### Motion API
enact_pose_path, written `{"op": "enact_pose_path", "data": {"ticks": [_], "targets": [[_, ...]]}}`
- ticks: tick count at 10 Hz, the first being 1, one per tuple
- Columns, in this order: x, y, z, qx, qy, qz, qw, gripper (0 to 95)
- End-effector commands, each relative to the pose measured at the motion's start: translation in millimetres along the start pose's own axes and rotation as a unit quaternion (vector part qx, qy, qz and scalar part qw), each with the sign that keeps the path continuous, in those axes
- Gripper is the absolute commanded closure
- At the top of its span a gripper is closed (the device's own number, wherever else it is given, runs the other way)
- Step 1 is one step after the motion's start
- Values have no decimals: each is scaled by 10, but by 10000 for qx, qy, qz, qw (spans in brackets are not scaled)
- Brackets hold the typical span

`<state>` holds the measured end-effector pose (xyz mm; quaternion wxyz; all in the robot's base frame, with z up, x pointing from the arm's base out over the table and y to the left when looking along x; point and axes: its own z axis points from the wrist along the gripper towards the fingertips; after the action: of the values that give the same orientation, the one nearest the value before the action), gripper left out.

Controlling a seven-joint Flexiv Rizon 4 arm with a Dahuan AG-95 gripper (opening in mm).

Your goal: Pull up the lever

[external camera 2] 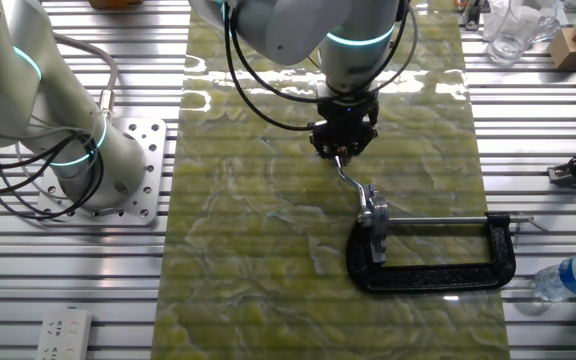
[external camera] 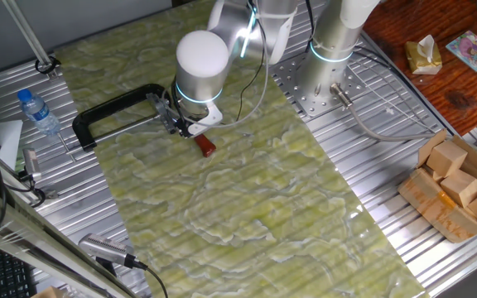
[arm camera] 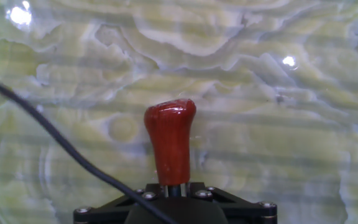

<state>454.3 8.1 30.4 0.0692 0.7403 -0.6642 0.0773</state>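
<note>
The bench point(external camera: 98, 240) is ribbed metal, with a green marbled mat point(external camera: 288, 207) running down its middle. Along its edges lie a water bottle point(external camera: 38, 112), wooden blocks point(external camera: 458, 178) in a box and a second arm's base point(external camera 2: 118, 170).

One fixed view shows the red cap of the lever point(external camera: 206, 146) poking out just below the tool point(external camera: 190, 126), near the mat's middle, beside a black clamp point(external camera: 110, 112). The other fixed view shows the lever's bent silver rod point(external camera 2: 351, 181) running from the tool point(external camera 2: 342, 148) down to a metal base point(external camera 2: 375, 215) held in the clamp point(external camera 2: 433, 272).

The hand view shows only the cap point(arm camera: 169, 143), upright over the mat, its lower end hidden by the tool's black body; the fingers show at the bottom edge. The tool looks closed around the lever, though the contact itself is too small to make out.
</note>
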Motion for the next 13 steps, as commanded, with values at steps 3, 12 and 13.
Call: {"op": "enact_pose_path", "data": {"ticks": [3,12,13], "targets": [[0,-2,-3,48,-25,-50,10000,950],[50,-20,-162,86,-460,28,9989,950],[52,-23,-187,84,-469,25,9989,950]]}}
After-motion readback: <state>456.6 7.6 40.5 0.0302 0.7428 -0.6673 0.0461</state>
